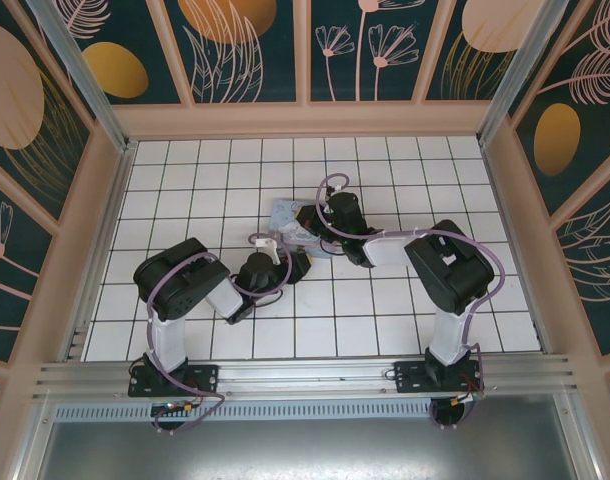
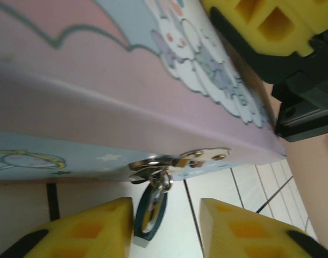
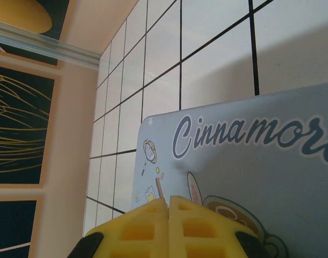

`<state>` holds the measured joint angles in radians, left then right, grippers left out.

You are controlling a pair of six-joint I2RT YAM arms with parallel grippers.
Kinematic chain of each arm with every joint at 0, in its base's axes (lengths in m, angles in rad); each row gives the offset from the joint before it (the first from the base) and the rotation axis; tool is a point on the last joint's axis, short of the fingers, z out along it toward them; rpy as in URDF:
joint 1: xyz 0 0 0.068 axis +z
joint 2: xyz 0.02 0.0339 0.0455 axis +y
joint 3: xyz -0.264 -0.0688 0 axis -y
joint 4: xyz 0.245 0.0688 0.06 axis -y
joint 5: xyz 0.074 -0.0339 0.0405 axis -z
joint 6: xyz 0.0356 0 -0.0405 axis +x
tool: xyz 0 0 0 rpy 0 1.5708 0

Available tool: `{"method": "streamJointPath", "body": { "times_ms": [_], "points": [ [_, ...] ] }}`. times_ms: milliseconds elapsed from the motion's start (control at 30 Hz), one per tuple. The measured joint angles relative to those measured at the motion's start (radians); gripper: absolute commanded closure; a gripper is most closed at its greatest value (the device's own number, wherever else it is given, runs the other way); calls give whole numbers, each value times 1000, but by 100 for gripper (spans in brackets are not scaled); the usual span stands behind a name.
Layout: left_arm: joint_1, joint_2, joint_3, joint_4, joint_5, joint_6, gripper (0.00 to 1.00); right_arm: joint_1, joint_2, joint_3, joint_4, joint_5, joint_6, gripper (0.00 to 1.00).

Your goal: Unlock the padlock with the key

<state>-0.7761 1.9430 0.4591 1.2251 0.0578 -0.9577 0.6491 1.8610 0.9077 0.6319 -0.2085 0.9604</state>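
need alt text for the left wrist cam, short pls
A small dark-blue padlock hangs from the metal hasp of a pastel pink-and-blue cartoon tin box, between the left claw's two yellow fingers, which stand apart on either side of it. The right claw sits over the box at top right; white tiled floor lies below.

The right arm (image 1: 357,232) is covering much of the tin box (image 1: 287,216) from above. Close by the left wrist, the padlock (image 2: 151,210) is hanging edge-on and blurring, its faces hiding. At the right wrist, the box's lettering (image 3: 250,137) is running off the right edge.
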Motion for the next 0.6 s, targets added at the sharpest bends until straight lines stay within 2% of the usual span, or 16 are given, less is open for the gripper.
{"method": "streamJointPath", "body": {
  "times_ms": [167,300,467,600],
  "points": [
    [0,-3,25,-46,-18,-1,67,0,1,0,1,-2,8,100],
    [0,-9,46,-95,-31,1,73,0,2,1,1,-3,11,100],
    [0,-9,64,-136,-42,11,82,0,4,2,5,-3,15,100],
    [-2,-21,73,-159,-41,26,95,1,7,8,5,-3,15,100]
  ]
}}
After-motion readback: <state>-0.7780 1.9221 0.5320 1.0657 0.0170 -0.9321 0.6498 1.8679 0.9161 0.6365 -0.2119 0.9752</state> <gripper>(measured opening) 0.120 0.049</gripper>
